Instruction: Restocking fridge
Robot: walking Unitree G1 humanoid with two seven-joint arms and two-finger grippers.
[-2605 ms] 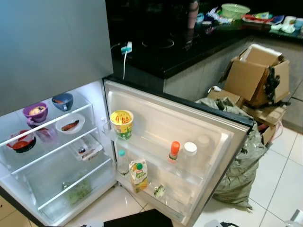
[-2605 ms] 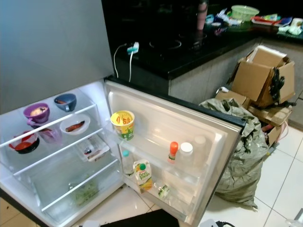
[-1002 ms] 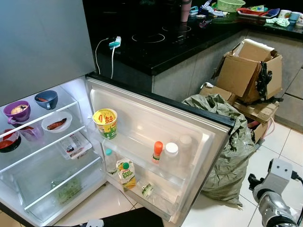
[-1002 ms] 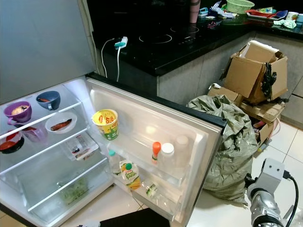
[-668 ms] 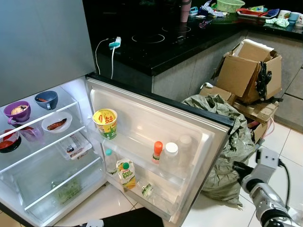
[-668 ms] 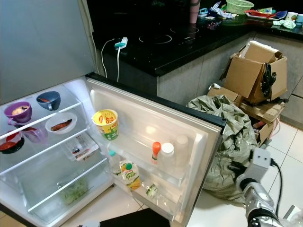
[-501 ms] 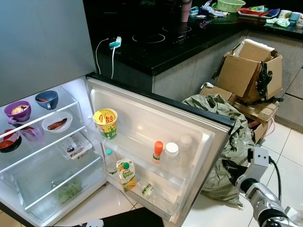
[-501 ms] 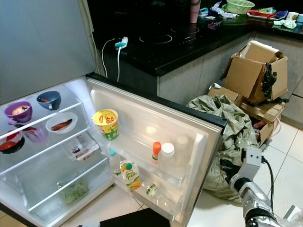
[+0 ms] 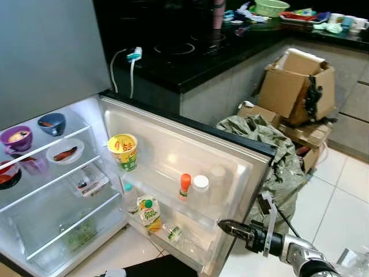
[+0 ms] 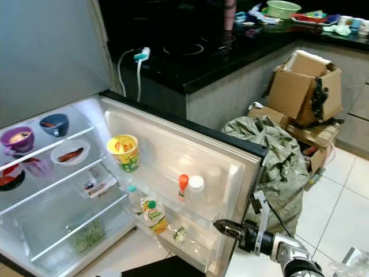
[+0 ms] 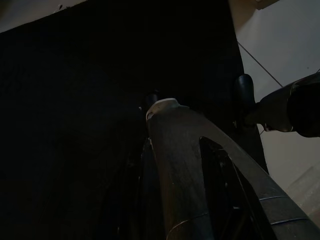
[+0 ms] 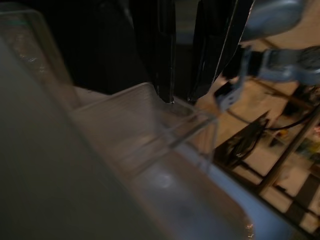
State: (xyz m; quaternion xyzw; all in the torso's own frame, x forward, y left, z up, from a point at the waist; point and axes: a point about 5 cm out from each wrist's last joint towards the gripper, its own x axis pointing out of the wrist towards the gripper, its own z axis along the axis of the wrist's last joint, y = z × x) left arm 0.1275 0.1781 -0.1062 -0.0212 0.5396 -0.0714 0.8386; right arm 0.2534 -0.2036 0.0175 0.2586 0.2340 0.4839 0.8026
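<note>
The fridge stands open, and its door point(image 9: 173, 144) swings out toward me. The door racks hold a yellow cup of noodles point(image 9: 123, 151), an orange-capped bottle point(image 9: 184, 186), a white-capped bottle point(image 9: 200, 187) and a juice carton point(image 9: 149, 212). The lit shelves at left carry a purple bowl point(image 9: 16, 138), a blue bowl point(image 9: 51, 123) and a white dish point(image 9: 64, 153). My right gripper point(image 9: 222, 226) points left at the lower free edge of the door, close beside the bottom rack. The right wrist view looks onto that clear rack wall point(image 12: 150, 125). My left gripper point(image 11: 165, 107) hangs idle in the dark.
A stuffed green sack point(image 9: 271, 144) leans on the floor just behind the door's free edge. Open cardboard boxes point(image 9: 294, 86) sit behind it against the cabinets. A black counter point(image 9: 190, 52) with a charger cable runs behind the fridge door. White floor tiles point(image 9: 340, 208) lie to the right.
My right arm has swung in from the lower right, turned, and now points left at the door's lower edge. The camera has shifted slightly; the fridge's contents stay put.
</note>
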